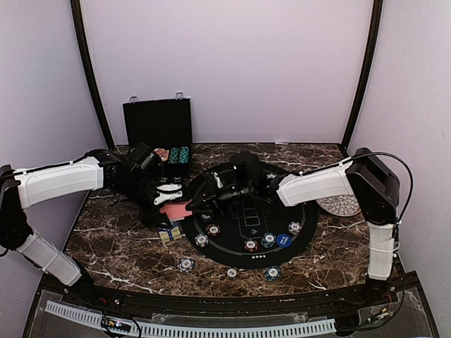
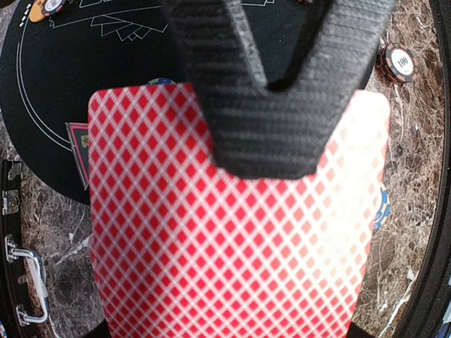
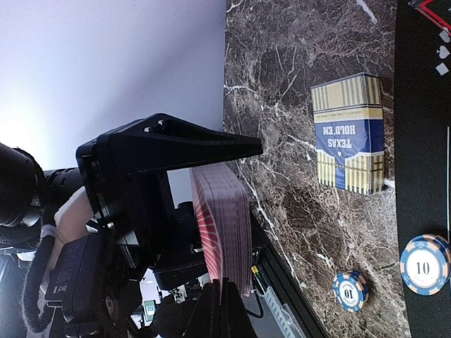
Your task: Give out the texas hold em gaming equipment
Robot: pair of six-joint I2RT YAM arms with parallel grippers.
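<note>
The left gripper (image 1: 171, 201) is clamped on a thick stack of red-backed playing cards (image 2: 232, 246); one black ribbed finger (image 2: 268, 91) presses on the top card. The stack is held flat above the brown marble bench (image 1: 113, 246), left of the middle, just at the left rim of the round black felt mat (image 1: 310, 225).

The right gripper (image 1: 206, 200) is close to the stack from the mat side. In its wrist view its tips are dark at the edge of the cards, and I cannot tell if the jaws are apart or together.

A blue and yellow card box printed "Texas Hold Em" (image 3: 349, 134) lies on the marble near the stack. Small striped round poker chips (image 1: 201, 240) and a blue marker disc (image 1: 283, 240) lie on the near half of the mat. Three more chips (image 1: 185, 265) lie toward the near edge.

A black hinged case (image 1: 158, 123) stands open at the far left corner, and a round white patterned plate (image 1: 341, 205) is by the right edge.
</note>
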